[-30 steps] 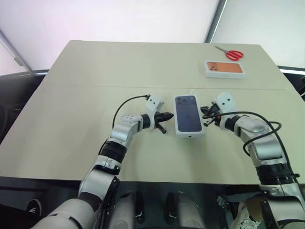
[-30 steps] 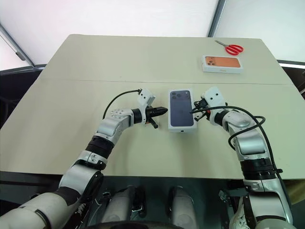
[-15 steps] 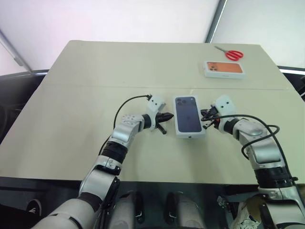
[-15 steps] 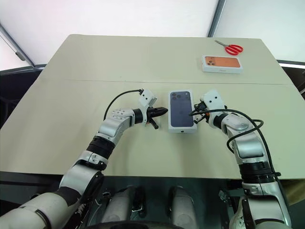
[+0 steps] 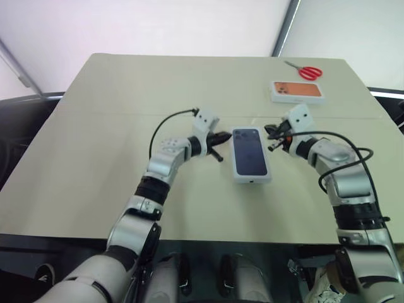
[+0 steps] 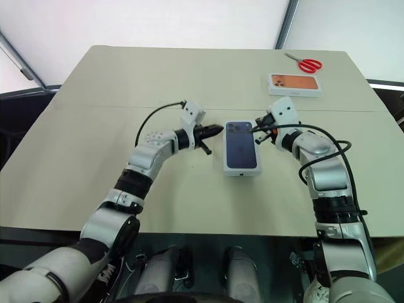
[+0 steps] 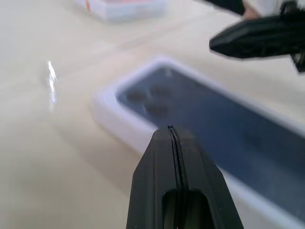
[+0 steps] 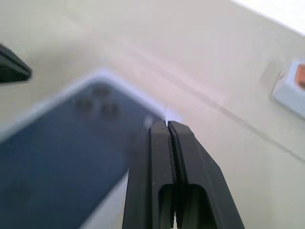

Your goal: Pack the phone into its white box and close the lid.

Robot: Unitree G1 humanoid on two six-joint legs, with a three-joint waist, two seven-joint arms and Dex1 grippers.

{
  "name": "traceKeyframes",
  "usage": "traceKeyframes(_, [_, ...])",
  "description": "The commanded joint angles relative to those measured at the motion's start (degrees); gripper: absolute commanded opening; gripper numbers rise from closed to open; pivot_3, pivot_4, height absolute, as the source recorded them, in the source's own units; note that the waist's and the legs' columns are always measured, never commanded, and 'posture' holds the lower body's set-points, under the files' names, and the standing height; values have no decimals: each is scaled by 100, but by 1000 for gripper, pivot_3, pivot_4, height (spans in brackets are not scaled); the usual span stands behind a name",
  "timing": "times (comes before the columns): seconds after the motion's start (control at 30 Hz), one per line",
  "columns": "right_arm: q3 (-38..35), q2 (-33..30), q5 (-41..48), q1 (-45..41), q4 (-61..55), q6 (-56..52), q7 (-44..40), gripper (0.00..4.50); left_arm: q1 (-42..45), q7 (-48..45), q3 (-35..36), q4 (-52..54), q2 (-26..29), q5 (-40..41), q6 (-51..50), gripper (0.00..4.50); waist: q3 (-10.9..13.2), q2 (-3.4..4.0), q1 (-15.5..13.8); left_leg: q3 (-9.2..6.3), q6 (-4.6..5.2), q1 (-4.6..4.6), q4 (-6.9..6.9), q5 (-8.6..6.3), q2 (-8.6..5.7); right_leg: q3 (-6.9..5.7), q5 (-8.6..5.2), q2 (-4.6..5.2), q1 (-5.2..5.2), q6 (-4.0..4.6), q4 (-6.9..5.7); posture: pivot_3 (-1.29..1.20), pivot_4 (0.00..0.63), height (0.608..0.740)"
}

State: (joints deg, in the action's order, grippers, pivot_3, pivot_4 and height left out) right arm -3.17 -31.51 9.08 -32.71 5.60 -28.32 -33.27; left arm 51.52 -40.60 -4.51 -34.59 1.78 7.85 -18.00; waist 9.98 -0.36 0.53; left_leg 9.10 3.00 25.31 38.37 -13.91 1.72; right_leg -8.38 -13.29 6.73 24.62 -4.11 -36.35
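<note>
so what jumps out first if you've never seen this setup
The navy phone lying in the white box at the table's middle, with the shut left hand and shut right hand flanking its far end. Far right, a box picturing an orange phone beside red scissors.

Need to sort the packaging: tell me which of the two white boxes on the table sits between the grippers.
The white box holding the dark navy phone, at mid-table. The other box, picturing an orange phone, lies at the far right beside the red scissors.
</note>
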Motion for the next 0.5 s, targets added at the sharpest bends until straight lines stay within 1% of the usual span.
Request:
traceKeyframes(0.03, [167, 90, -167, -253, 379, 317, 14, 70, 439, 227, 237, -702, -218, 118, 375, 0, 0, 0, -4, -1, 0, 0, 0, 0, 0, -2, 0, -1, -2, 0, 0, 0, 150, 738])
traceKeyframes(0.13, [130, 346, -66, -467, 706, 335, 91, 70, 646, 252, 210, -1188, -376, 21, 673, 0, 1, 0, 15, 1, 1, 0, 0, 0, -1, -2, -1, -3, -2, -2, 1, 0, 150, 738])
traceKeyframes(0.17, [205, 398, -164, -478, 900, 435, 131, 70, 638, 184, 62, -1360, -422, -124, 828, 0, 1, 0, 21, 3, 1, 0, -1, 1, -1, -2, -1, -4, -1, -2, 1, 0, 150, 738])
traceKeyframes(0.23, [257, 444, -390, -417, 1359, 635, 352, 70, 560, 4, -161, -1618, -510, -308, 1074, 0, 1, 0, 6, 4, 0, -1, -1, 2, 0, -2, -1, -6, -1, -3, 0, 0, 150, 738])
traceKeyframes(0.3, [237, 432, -334, -260, 1467, 523, 265, 70, 461, -39, -303, -1788, -535, -454, 1177, 0, 1, 0, -1, 5, 0, 1, 1, 2, -1, -2, -2, -6, -1, -4, 0, 0, 150, 738])
traceKeyframes(0.4, [300, 291, 145, 213, 692, 84, -506, 70, 105, -482, -625, -1541, -412, -608, 1118, 0, -5, 3, 11, 3, 0, -7, 0, 2, 0, 1, -3, -5, -7, -4, 1, 0, 150, 738])
traceKeyframes(0.43, [259, 219, 384, 373, 358, -160, -742, 70, -87, -695, -756, -1283, -303, -647, 1109, 0, -7, 5, 21, 2, 0, -11, -1, 1, 1, 0, -4, -5, -11, -5, 1, 0, 150, 738])
traceKeyframes(0.5, [250, -7, 592, 628, -104, -470, -1045, 70, -432, -1061, -918, -744, -92, -608, 951, 0, -9, 8, 31, 1, -1, -16, -2, 0, 5, 2, -4, -4, -13, -4, 2, 0, 150, 738])
